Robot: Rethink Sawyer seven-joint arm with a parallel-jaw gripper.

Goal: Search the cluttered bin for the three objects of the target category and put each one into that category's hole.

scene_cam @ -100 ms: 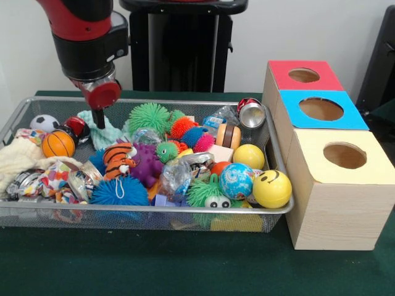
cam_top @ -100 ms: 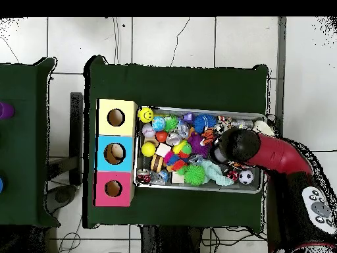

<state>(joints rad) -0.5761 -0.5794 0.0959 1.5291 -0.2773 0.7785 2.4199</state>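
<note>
Wire bin (scene_cam @ -100 ms: pixel 281 209): heaped with toys, among them a smiley ball (scene_cam @ -100 ms: pixel 271 189), globe ball (scene_cam @ -100 ms: pixel 236 180), basketball (scene_cam @ -100 ms: pixel 58 143), soccer ball (scene_cam @ -100 ms: pixel 44 123), toy tiger (scene_cam @ -100 ms: pixel 117 160) and spiky green ball (scene_cam @ -100 ms: pixel 148 117). Gripper (scene_cam @ -100 ms: pixel 99 121): above the toys in the bin's left part, near a pale teal cloth (scene_cam @ -100 ms: pixel 108 133); whether its fingers are closed I cannot tell. Sorting box (scene_cam @ -100 ms: pixel 333 209) beside the bin: red, blue and yellow holes on top.
</note>
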